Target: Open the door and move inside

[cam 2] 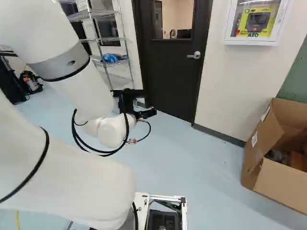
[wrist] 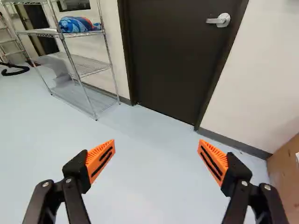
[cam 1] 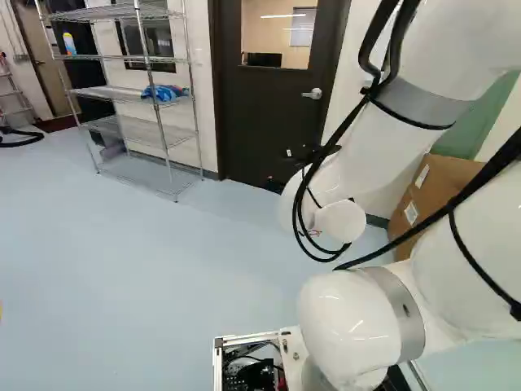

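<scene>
Reaching nothing as yet, my gripper [wrist: 156, 142] stands with its orange pads [wrist: 100, 158] spread wide and nothing between them, over the floor [wrist: 149, 186]. The door [wrist: 163, 60] is ahead, closed in its frame, well beyond my pads. Its handle [wrist: 220, 20] lies farther up and off toward the box side [wrist: 285, 172], away from the wire shelf [wrist: 88, 65]. The lever runs roughly level, its free end pointing shelfward, so I judge I must rise, shift sideways and close in before pressing it down. In the left base view my own arm [cam 1: 387, 147] covers most of the gripper and the door's lower corner; in the right base view the gripper is dark and its pads hard to make out. The door's top is cut off everywhere, and I cannot tell which way it swings.
</scene>
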Controlling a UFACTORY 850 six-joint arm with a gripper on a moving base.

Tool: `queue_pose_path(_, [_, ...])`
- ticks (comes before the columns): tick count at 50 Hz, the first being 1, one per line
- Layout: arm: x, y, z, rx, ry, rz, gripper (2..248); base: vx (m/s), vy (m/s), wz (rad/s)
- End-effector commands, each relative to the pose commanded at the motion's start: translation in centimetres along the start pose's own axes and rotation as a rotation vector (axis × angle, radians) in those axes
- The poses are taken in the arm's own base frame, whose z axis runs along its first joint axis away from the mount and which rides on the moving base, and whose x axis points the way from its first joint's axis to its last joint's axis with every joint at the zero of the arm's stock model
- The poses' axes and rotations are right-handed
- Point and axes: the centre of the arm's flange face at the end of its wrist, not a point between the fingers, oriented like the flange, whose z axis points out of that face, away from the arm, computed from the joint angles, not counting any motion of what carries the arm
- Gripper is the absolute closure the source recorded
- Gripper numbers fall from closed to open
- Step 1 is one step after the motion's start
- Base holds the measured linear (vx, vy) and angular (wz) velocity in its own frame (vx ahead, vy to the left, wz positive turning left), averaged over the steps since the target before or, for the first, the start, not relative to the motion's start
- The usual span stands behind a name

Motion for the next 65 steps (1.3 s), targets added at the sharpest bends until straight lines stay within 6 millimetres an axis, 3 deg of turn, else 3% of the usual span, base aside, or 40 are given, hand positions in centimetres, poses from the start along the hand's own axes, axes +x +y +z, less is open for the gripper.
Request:
queue_pose_path(27, [0.0, 0.0, 0.0, 0.0, 0.0, 0.0, 3, 0.129, 0.016, -0.02])
queue_pose_path(65, [0.0, 0.0, 0.0, 0.0, 0.0, 0.0, 3, 0.144, 0.061, -0.021])
